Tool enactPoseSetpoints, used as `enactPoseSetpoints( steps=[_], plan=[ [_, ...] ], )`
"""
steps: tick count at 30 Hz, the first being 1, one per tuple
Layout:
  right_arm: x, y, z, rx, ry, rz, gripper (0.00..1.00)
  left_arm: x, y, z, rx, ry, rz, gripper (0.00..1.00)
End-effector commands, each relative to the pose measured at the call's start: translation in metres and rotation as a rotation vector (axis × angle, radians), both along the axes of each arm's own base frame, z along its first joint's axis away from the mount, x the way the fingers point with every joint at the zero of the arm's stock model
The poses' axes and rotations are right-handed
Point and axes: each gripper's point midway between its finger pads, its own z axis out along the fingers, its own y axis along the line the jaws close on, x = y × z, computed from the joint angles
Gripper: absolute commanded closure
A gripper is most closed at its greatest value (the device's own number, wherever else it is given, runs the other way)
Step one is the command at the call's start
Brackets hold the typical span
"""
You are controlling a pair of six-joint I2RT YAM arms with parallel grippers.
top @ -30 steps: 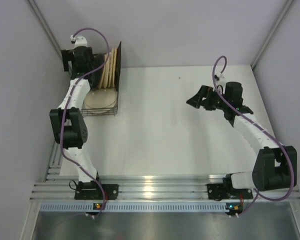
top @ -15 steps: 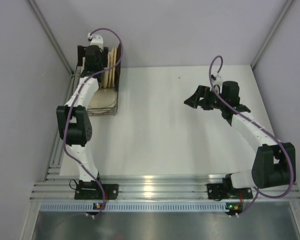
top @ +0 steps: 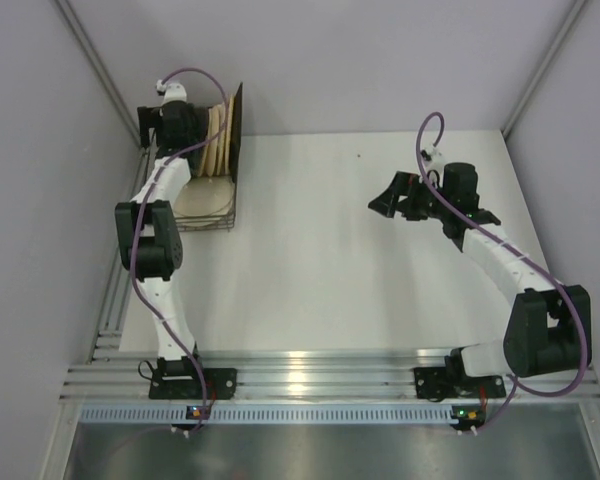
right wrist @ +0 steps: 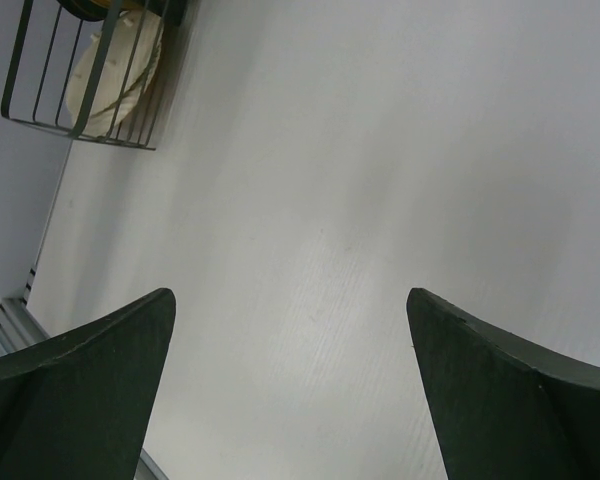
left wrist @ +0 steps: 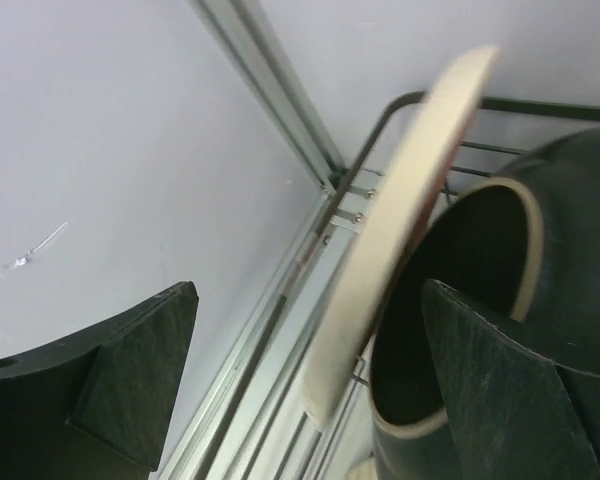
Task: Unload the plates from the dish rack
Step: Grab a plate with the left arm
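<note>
Shifted a little toward the left of the overhead frame since half a second ago, the left gripper (top: 178,128) hangs over the back left corner of the dish rack (top: 200,228), in the upper left of that view. The right arm holds the same pose it had then.

The left wrist camera shows the left gripper (left wrist: 308,290) with its fingers (left wrist: 130,380) spread wide. The tilted edge of a cream plate (left wrist: 400,220) runs up between them, clear of the finger at lower left. A dark round dish (left wrist: 570,230) with a pale rim sits just behind it, at the right of the frame, against the rack's dark wire (left wrist: 380,125). Whether the finger at lower right touches that dish cannot be told.

From overhead, the plates (top: 218,140) stand on edge in the far half of the rack, tan ones beside a dark one at its right side. A pale round plate (top: 202,197) lies flat in the near half.

The right gripper (top: 385,200) hovers above the bare white table (top: 320,270) at centre right, well apart from the rack. Its fingers (right wrist: 90,370) stand wide apart with nothing between them. In the right wrist view the rack (right wrist: 75,140) sits in the upper left corner.
</note>
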Motion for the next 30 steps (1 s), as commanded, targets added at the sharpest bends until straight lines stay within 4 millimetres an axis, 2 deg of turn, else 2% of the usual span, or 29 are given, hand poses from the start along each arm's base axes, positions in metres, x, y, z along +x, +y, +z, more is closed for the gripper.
enactPoseSetpoints(
  steps=[1,3,9,12,14,16,20,22,26,30],
  plan=[
    [0.004,0.004,0.014,-0.008,-0.050,0.017,0.00,0.001,0.033,0.019,-0.048,-0.134,0.079,0.01],
    [0.004,0.004,0.014,-0.009,-0.051,0.016,0.00,0.003,0.034,0.023,-0.060,-0.150,0.055,0.02],
    [0.004,0.007,0.018,-0.007,-0.057,0.021,0.00,0.020,0.019,0.024,-0.084,-0.144,-0.116,0.11],
    [0.001,0.006,0.019,-0.010,-0.064,0.021,0.00,0.022,0.018,0.023,-0.099,-0.122,-0.163,0.21],
    [-0.002,0.006,0.018,-0.014,-0.061,0.025,0.00,0.021,0.016,0.023,-0.106,-0.121,-0.177,0.65],
    [-0.003,0.004,0.018,-0.020,-0.065,0.021,0.00,0.020,0.016,0.022,-0.119,-0.123,-0.175,0.91],
    [-0.005,0.004,0.018,-0.025,-0.067,0.020,0.00,0.020,0.008,0.020,-0.158,-0.109,-0.210,1.00],
    [-0.005,0.003,0.017,-0.026,-0.069,0.020,0.00,0.016,0.004,0.023,-0.175,-0.106,-0.221,1.00],
    [-0.004,0.004,0.017,-0.018,-0.066,0.019,0.00,0.004,-0.003,0.039,-0.177,-0.136,-0.203,1.00],
    [-0.003,0.005,0.015,-0.010,-0.067,0.020,0.00,-0.013,-0.021,0.055,-0.135,-0.170,-0.181,1.00]
  ],
)
